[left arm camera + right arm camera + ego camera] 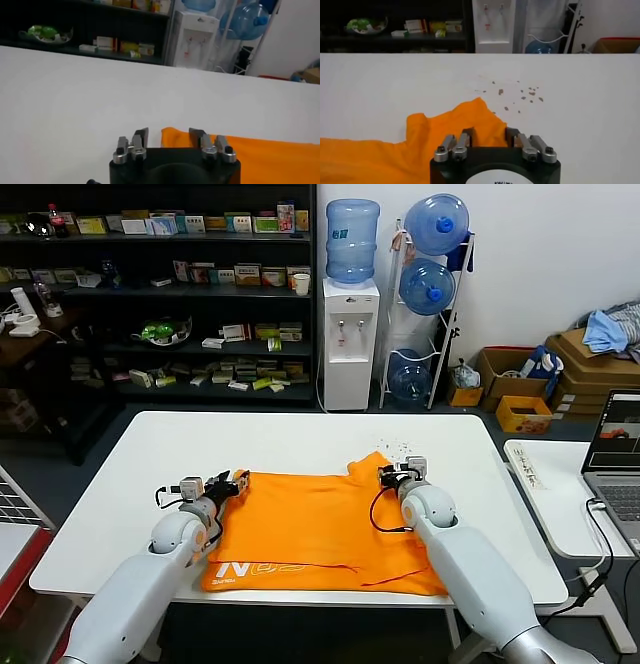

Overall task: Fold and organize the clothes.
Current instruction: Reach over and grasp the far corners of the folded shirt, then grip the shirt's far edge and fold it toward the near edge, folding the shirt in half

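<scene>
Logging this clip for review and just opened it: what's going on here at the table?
A two-armed robot is working on an orange T-shirt spread on a white table. The left gripper is at the shirt's far left corner, its fingers straddling the fabric edge. The right gripper is at the raised far right corner, fingers on either side of the bunched cloth. Both look partway closed; a firm grasp isn't clear yet.

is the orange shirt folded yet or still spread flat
Partly folded: the orange T-shirt lies flat on the table, lettering showing along its near edge, far right corner bunched up.
</scene>
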`<state>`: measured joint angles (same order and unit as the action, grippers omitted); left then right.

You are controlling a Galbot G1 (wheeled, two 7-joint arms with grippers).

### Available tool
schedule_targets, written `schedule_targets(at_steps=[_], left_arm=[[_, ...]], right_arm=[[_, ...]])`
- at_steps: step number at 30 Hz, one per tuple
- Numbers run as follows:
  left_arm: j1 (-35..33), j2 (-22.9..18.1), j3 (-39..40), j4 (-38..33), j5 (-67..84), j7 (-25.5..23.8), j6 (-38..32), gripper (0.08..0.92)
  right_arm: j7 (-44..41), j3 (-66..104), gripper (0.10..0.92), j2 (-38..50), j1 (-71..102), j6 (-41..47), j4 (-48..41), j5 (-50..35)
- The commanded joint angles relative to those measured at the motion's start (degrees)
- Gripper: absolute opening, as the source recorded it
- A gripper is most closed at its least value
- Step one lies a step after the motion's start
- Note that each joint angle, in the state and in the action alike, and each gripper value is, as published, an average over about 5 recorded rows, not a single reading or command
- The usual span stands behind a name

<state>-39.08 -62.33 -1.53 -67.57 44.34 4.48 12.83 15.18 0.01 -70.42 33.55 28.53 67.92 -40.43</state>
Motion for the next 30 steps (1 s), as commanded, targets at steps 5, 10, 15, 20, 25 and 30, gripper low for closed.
schedule_targets(at_steps=[5,10,15,20,25,30], left_arm=[[-0.08,-0.44,0.35,0.95,-0.95,0.1,-0.28,0.385],[-0.33,-0.51,0.12,0.27,-0.88,0.05,-0.85,0.247],[-1.16,-0.41,-0.74,-1.52,-0.77,-0.15,-2.09,0.115],[-4.23,0.62,-2.97,-8.61,-0.56,0.24,-3.2,0.094],[-9.72,2.6,-5.37,-18.12,-0.7,1.64,-3.39,0.094],[-16.34,4.28,-7.45,-25.14,-2.35,3.0,-3.35,0.094]], right_arm=[[-0.06,-0.04,0.23,0.2,0.25,-0.63,0.47,-0.41],[-0.23,0.28,0.126,0.64,0.97,-2.79,1.54,-0.11],[-1.01,1.01,0.125,1.46,2.29,-6.06,3.64,0.11],[-1.17,2.3,0.125,3.77,6.09,-8.64,9.85,-0.17],[0.0,3.88,0.125,7.81,13.11,-7.99,19.87,-1.69],[1.38,5.83,0.125,11.93,19.93,-6.63,28.66,-3.4]])
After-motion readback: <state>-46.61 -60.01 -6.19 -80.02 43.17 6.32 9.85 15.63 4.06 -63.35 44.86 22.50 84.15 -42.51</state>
